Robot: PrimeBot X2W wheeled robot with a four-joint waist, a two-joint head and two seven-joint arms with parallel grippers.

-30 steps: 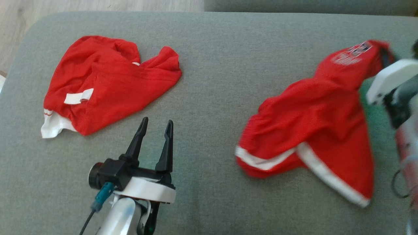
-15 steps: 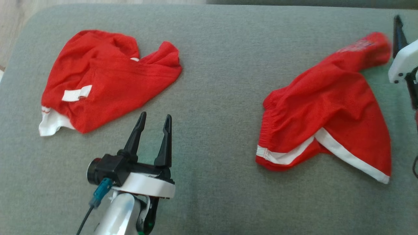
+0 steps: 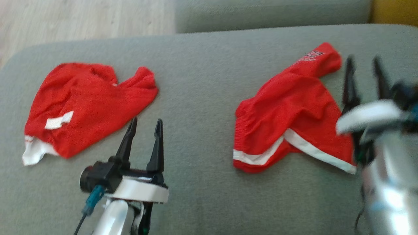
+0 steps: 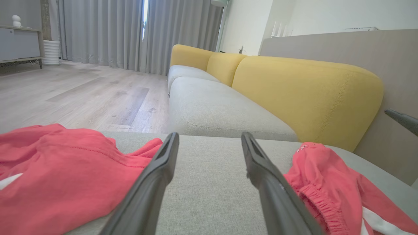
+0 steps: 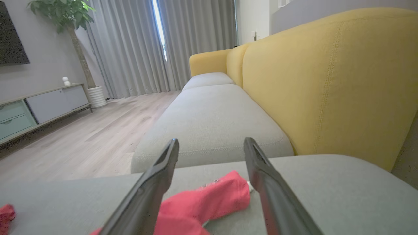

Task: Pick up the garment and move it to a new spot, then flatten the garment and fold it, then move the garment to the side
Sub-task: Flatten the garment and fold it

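My head camera: high, looking down on the grey cushion (image 3: pixel 202 75). My two wrist cameras: low, close over that cushion, facing the yellow sofa back (image 4: pixel 307 94). Shared by all three: the red shorts (image 3: pixel 287 107).

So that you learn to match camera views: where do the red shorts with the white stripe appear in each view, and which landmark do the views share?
Head view: the red shorts lie right of centre on the grey cushion.
Left wrist view: the shorts sit at the lower right.
Right wrist view: the shorts sit at bottom centre.
Shared landmark: the yellow backrest, on the right in each view.
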